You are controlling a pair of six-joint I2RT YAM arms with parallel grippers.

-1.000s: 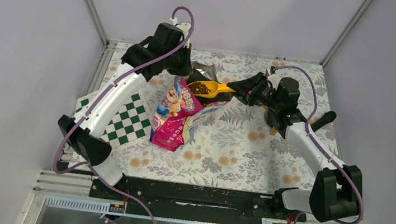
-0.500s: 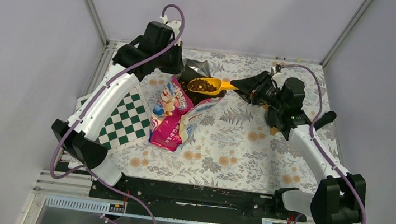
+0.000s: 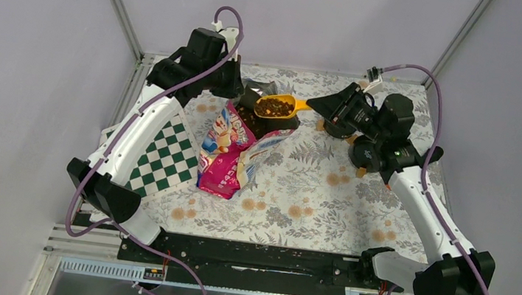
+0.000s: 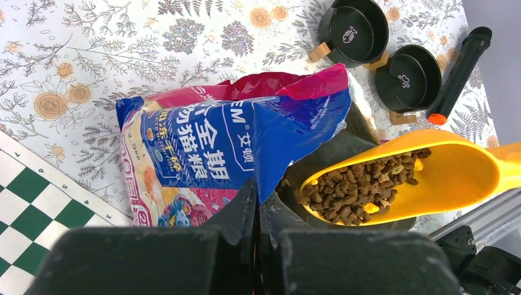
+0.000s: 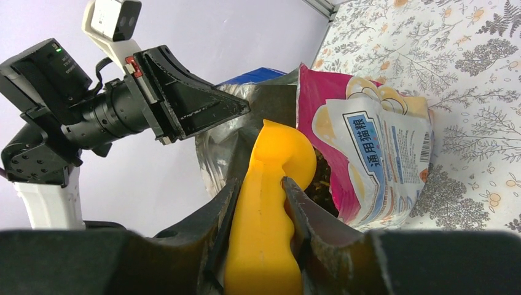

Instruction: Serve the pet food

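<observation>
Higher now: scoop (image 4: pixel 454 175) | pet food (image 4: pixel 359 187) inside | left pincer (image 4: pixel 257 193) grips bag (image 4: pixel 209 138)

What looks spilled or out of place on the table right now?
Nothing stands out. The pet food sits in the orange scoop, held by the right gripper over the bag, whose edge the left gripper pinches. No spilled pellets show.

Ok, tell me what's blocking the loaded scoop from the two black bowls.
Nothing visible. The right pincer holds the scoop of kibble above the open bag; only bare tablecloth lies between it and the bowls. The black stick lies beside them, off that line.
</observation>
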